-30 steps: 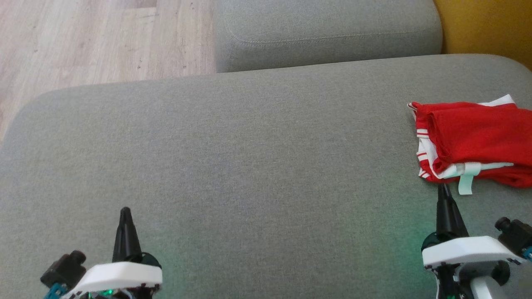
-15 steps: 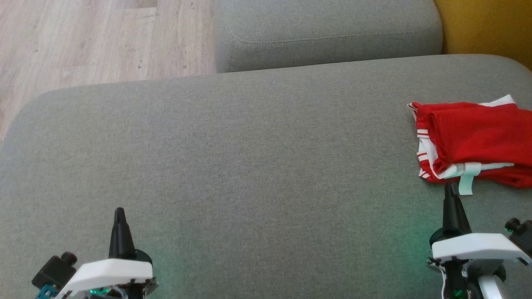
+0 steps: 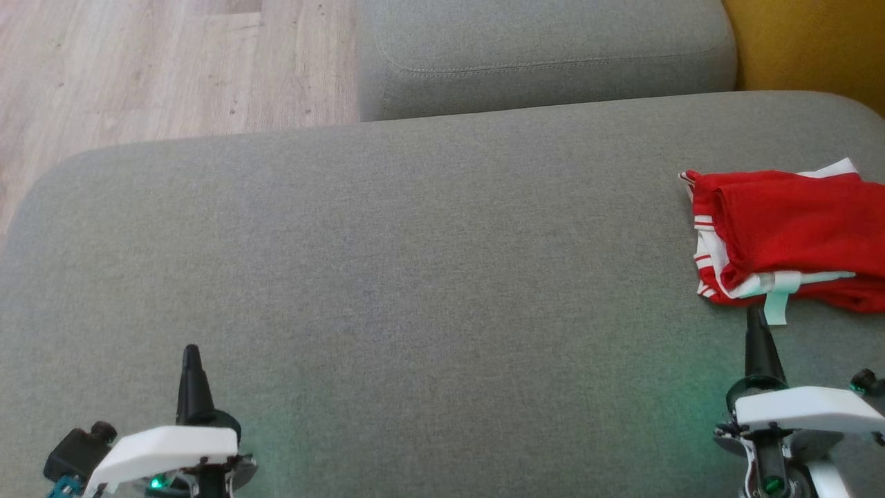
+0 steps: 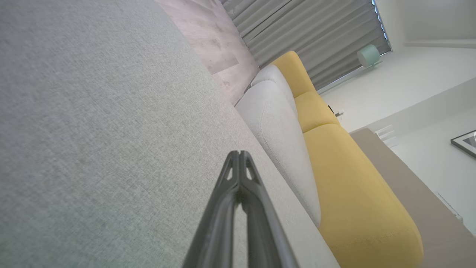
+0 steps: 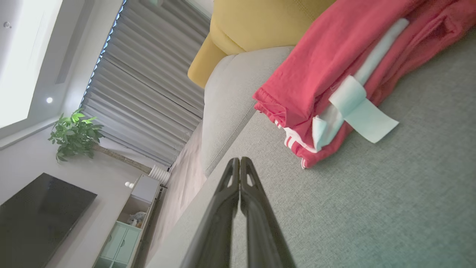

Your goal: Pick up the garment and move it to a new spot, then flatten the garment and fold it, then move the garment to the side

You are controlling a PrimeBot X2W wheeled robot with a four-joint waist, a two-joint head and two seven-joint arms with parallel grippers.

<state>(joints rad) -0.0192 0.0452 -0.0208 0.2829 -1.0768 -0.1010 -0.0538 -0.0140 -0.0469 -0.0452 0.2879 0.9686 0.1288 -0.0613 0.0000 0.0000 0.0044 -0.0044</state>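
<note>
Folded red-and-white garment [image 3: 788,221]: laid at the right edge of the grey cushion [image 3: 415,263], long axis crosswise, just ahead of the right gripper [image 3: 758,325], which is pinched closed and empty. Left gripper [image 3: 191,360]: likewise closed and empty, well apart.

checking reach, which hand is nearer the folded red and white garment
Right. The right hand sits just short of the folded red and white garment; left hand is far to its left.

Grey sofa cushion [image 3: 415,263] — folded red-and-white garment [image 3: 781,235] at its right edge.
</note>
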